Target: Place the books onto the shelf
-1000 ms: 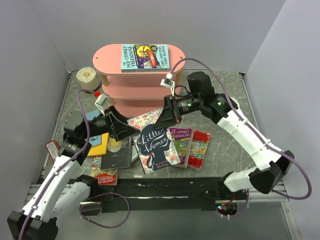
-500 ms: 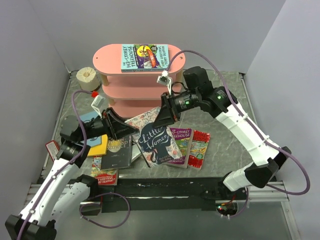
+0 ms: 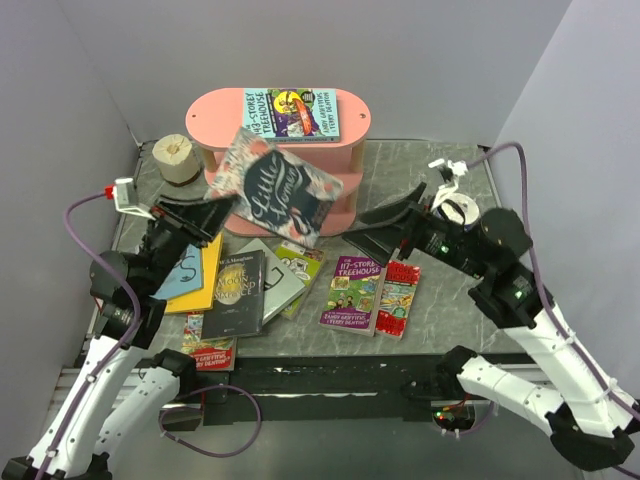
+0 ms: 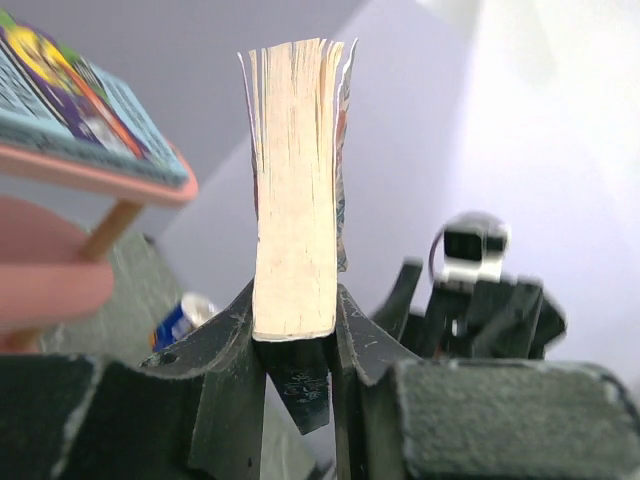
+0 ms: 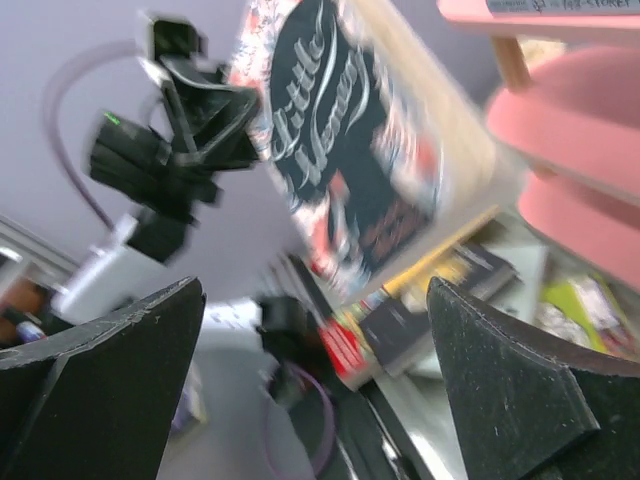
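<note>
Above the counter point(image 3: 400, 165), in front of the pink shelf point(image 3: 215, 105): the dark floral book point(image 3: 278, 190) ("Little Women") is in the air, tilted, with its cover facing up and forward. The left jaws pinch it at the lower left edge. In the left wrist view the page block point(image 4: 295, 180) stands upright between the two fingers, gripped firmly. The book overlaps the shelf's middle tiers in the top view; I cannot tell whether its far corner touches a board. The right jaws are spread wide, holding nothing, high over the counter just right of the shelf (the right wrist view is blurred but shows the gap bare).

The shelf top carries one teal book point(image 3: 290, 113), lying flat.

On the counter near the front:
- purple book point(image 3: 352, 292), with a red book point(image 3: 400, 298) touching its right side
- black book point(image 3: 235, 295)
- lime green book point(image 3: 300, 262), partly covered
- yellow book point(image 3: 208, 275) under a light blue book point(image 3: 185, 275)

A paper roll point(image 3: 180, 158) stands left of the shelf.
</note>
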Robot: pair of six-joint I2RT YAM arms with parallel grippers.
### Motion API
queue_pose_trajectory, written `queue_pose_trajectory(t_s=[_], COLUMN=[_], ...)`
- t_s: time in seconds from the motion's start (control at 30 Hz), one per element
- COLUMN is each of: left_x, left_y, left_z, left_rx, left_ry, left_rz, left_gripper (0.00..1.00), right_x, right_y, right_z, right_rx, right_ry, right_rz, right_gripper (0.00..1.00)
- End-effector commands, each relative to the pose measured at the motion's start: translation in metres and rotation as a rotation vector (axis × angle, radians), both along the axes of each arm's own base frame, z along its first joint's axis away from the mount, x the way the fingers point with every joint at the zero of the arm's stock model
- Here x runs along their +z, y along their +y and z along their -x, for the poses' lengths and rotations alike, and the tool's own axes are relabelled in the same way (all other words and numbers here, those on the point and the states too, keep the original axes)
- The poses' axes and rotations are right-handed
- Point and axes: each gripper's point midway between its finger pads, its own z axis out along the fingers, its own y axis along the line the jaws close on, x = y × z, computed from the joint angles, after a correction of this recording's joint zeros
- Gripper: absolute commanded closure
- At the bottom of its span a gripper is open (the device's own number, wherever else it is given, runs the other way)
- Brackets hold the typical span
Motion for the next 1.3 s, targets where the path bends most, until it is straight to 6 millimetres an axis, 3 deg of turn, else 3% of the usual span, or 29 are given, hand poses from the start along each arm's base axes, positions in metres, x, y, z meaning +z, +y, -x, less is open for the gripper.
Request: queue_pose_trajectory(t_s=[0.0, 0.33, 0.47, 0.6, 0.63, 0.67, 0.7, 0.73, 0.77, 0.83, 0.87, 0.93, 0.97, 1.03, 1.07, 1.1, 1.13, 1.17, 1.2, 1.23, 1.27], left_x=[0.078, 0.095, 0.092, 0.085, 0.083, 0.081, 0.078, 0.077, 0.072, 0.067, 0.071, 0.051, 0.056, 0.043, 0.046, 0.039, 0.019, 0.016, 0.01, -0.002, -0.004], left_y=[0.043, 0.048, 0.041, 0.039, 0.038, 0.037, 0.034, 0.032, 0.029, 0.027, 0.03, 0.031, 0.035, 0.044, 0.05, 0.068, 0.076, 0.085, 0.1, 0.104, 0.108], left_z=[0.012, 0.02, 0.017, 0.012, 0.01, 0.008, 0.003, 0.001, -0.007, -0.015, -0.019, -0.037, -0.039, -0.049, -0.051, -0.06, -0.066, -0.067, -0.071, -0.072, -0.07], left_rx=[0.145, 0.118, 0.087, 0.087, 0.092, 0.093, 0.092, 0.095, 0.1, 0.125, 0.154, 0.222, 0.252, 0.339, 0.381, 0.484, 0.543, 0.591, 0.676, 0.706, 0.723], left_ry=[-0.152, -0.211, -0.196, -0.181, -0.173, -0.163, -0.149, -0.142, -0.106, -0.07, -0.053, 0.039, 0.04, 0.074, 0.081, 0.134, 0.215, 0.242, 0.273, 0.311, 0.317], left_rz=[0.275, 0.347, 0.34, 0.326, 0.32, 0.313, 0.299, 0.28, 0.255, 0.211, 0.202, 0.12, 0.108, 0.037, 0.031, 0.038, -0.006, -0.018, -0.021, -0.054, -0.058], left_gripper=[0.99, 0.99, 0.99, 0.99, 0.99, 0.99, 0.99, 0.99, 0.99, 0.97, 0.86, 0.71, 0.59, 0.3, 0.1, 0.03, 0.01, 0.04, 0.04, 0.04, 0.04], right_x=[0.025, 0.028, 0.045, 0.048, 0.047, 0.057, 0.052, 0.061, 0.056, 0.058, 0.057, 0.06, 0.061, 0.075, 0.076, 0.08, 0.104, 0.087, 0.091, 0.119, 0.099], right_y=[0.008, 0.046, 0.058, 0.074, 0.078, 0.08, 0.086, 0.087, 0.092, 0.09, 0.088, 0.077, 0.073, 0.057, 0.054, 0.048, 0.039, 0.034, 0.03, 0.023, 0.023], right_z=[-0.008, -0.033, -0.041, -0.051, -0.052, -0.045, -0.049, -0.046, -0.047, -0.049, -0.052, -0.061, -0.065, -0.073, -0.081, -0.085, -0.084, -0.104, -0.11, -0.103, -0.125], right_rx=[0.006, 0.118, 0.153, 0.195, 0.212, 0.258, 0.276, 0.294, 0.318, 0.312, 0.3, 0.249, 0.229, 0.195, 0.178, 0.168, 0.153, 0.109, 0.105, 0.119, 0.108], right_ry=[0.043, 0.14, 0.121, 0.137, 0.146, 0.126, 0.139, 0.126, 0.124, 0.132, 0.122, 0.136, 0.118, 0.111, 0.109, 0.112, 0.065, 0.132, 0.135, 0.075, 0.151], right_rz=[-0.283, -0.368, -0.378, -0.366, -0.358, -0.353, -0.336, -0.335, -0.305, -0.267, -0.243, -0.202, -0.179, -0.156, -0.14, -0.128, -0.137, -0.077, -0.058, -0.065, -0.022], right_gripper=[0.01, 0.01, 0.01, 0.03, 0.07, 0.2, 0.28, 0.37, 0.55, 0.74, 0.89, 1.0, 1.0, 1.0, 1.0, 1.0, 1.0, 1.0, 1.0, 1.0, 1.0])
